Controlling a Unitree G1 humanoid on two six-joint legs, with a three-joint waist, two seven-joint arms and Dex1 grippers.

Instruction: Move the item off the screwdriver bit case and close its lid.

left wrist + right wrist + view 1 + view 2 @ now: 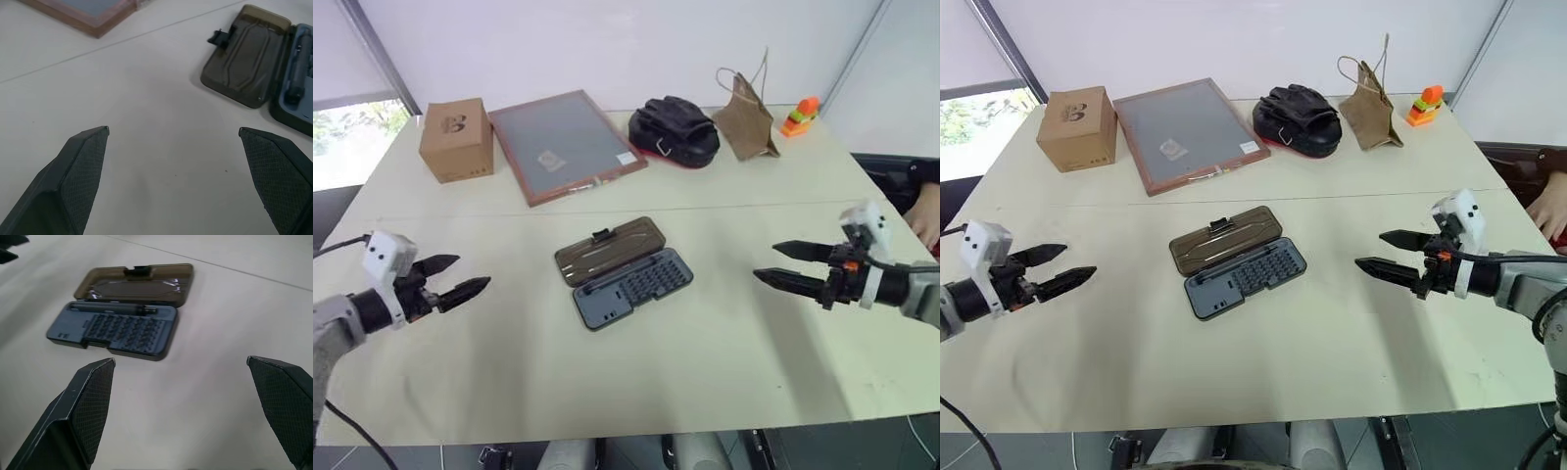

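My left gripper (470, 277) and right gripper (781, 264) hang spread wide and empty, flanking the screwdriver bit case (632, 287) mid-table. Nothing rests on it, so only its flat-lying lid (609, 249) needs folding shut.

Cream table (724, 362). Dark grey screwdriver bit case (633, 287), smoky-brown translucent lid (610, 249) with black latch tab. Grey board (566, 144) in reddish-brown frame. Tan cardboard box (457, 140). Black glove (673, 129) on red. Brown paper bag (747, 118). Orange-and-green toy (799, 116). Black fingers (80, 176), cross-hatched pads.
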